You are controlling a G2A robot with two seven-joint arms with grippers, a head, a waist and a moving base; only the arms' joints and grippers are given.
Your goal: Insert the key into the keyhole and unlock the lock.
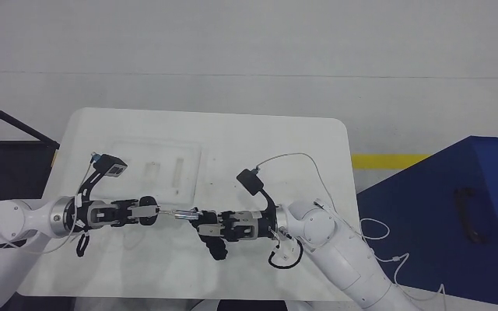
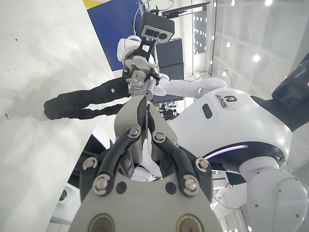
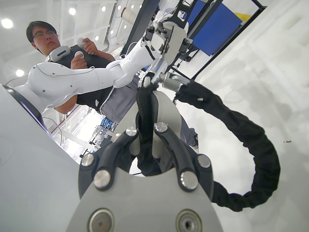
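Both midair: L claw (image 2: pixel 145 102) w/ key (image 1: pixel 176 212), R claw (image 3: pixel 146 92) w/ lock (image 3: pixel 158 66)

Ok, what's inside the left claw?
A key, seen edge-on, pinched in the left claw with its tip at the keyhole end of the lock. The pads cover most of the key, and whether the tip has entered cannot be seen.

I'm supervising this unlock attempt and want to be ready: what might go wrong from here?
The key sits edge-on in the left gripper, right at the face of the lock cylinder; a slight misalignment may jam it. The right gripper holds only the black cable, so the cylinder may swing away when pushed.
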